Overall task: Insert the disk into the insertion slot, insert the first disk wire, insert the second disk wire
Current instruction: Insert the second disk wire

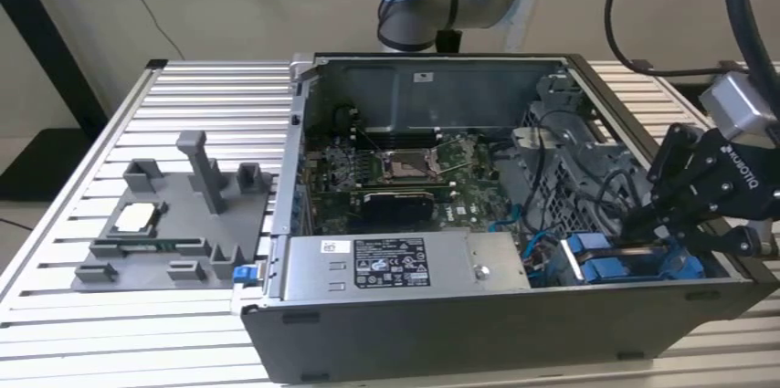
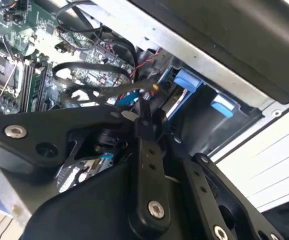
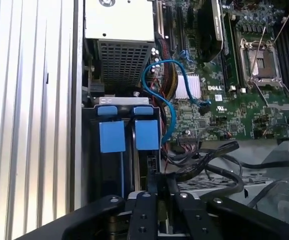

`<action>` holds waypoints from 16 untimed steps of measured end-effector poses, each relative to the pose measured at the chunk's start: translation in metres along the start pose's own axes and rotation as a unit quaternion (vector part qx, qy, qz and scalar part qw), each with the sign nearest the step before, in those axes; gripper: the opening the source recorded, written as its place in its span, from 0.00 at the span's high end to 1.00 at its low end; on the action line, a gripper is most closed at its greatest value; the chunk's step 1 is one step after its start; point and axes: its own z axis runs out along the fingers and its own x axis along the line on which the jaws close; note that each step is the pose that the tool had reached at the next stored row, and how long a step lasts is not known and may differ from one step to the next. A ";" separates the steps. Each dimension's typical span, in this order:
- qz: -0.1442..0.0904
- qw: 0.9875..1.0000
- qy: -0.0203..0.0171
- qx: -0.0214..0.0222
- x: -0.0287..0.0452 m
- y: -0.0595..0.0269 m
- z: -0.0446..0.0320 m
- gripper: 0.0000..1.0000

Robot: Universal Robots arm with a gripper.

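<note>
Disk (image 3: 147, 136) sits in the insertion slot (image 3: 118, 101) at the corner of the open computer case (image 1: 488, 324), on the exterior view's right. Its bright blue carrier end faces up, beside a second blue carrier (image 3: 112, 136) in the neighbouring bay. It looks seated, so I judge the insertion step done.

The step in hand looks like the first disk wire. The tool (image 1: 637, 222) reaches down into the case just beside the bay. In the second wrist view the tool (image 2: 145, 117) has its fingers drawn nearly together at the tips. They seem to pinch the dark connector end of a disk wire (image 3: 204, 152) that loops in from the motherboard (image 1: 403, 178) side. In the first wrist view the tool (image 3: 153, 182) is right at the disk's edge. I can't tell whether the connector is mated or only touching.

The next move calls for opening the fingers and drawing the gripper back up, away from the bay. A tangle of black cables crowds the fingers, and a thin blue data cable (image 3: 169, 100) curls close by.

On writing, a black label with dense print and symbols sits on the grey power-supply box (image 1: 390, 265), too small to make out. There is white lettering on the tool body and a white logo on the motherboard. A grey fixture tray (image 1: 171, 224) sits on the slatted bench (image 1: 207, 87), well apart from the case.
</note>
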 end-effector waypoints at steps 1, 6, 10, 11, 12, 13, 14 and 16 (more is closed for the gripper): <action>0.000 1.000 -0.001 0.000 -0.0004 0.0004 -0.0015 0.77; -0.001 1.000 -0.003 0.000 -0.0042 0.0057 -0.0215 0.77; -0.001 1.000 -0.004 0.000 -0.0054 0.0073 -0.0273 0.77; -0.001 1.000 -0.004 0.000 -0.0061 0.0083 -0.0312 0.77; -0.001 1.000 -0.004 0.000 -0.0069 0.0093 -0.0350 0.77; -0.001 1.000 -0.004 0.000 -0.0077 0.0104 -0.0392 0.77; -0.001 1.000 -0.004 0.000 -0.0085 0.0114 -0.0431 0.77; -0.002 1.000 -0.006 0.000 -0.0092 0.0125 -0.0468 0.77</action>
